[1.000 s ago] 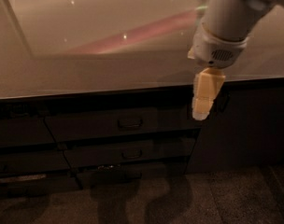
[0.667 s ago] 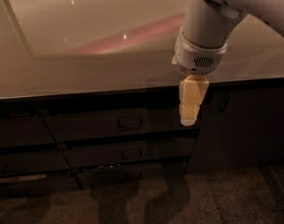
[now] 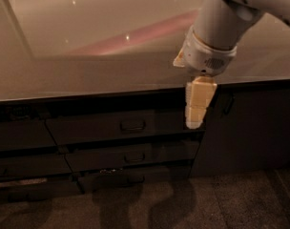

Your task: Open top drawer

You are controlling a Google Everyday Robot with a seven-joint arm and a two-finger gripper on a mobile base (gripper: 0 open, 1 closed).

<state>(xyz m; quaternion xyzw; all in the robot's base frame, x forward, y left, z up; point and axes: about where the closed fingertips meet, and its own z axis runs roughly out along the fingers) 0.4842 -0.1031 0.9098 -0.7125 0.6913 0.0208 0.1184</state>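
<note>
Glossy brown countertop fills the upper half; its front edge runs 9 to 3 o'clock across mid-frame. Dark cabinet below it, speckled floor along 6 o'clock with open room in front of the drawer fronts. Plain dark panel at 3 o'clock. White robot arm comes in from 1 o'clock and crosses the counter edge. Top drawer just under the counter, centre-left, front looks flush and shut, though it is dim there. Second drawer beneath it. Gripper points down at the top drawer's right end, 3 o'clock of the loop handle, apart from it. Its fingers are spread wide open.
</note>
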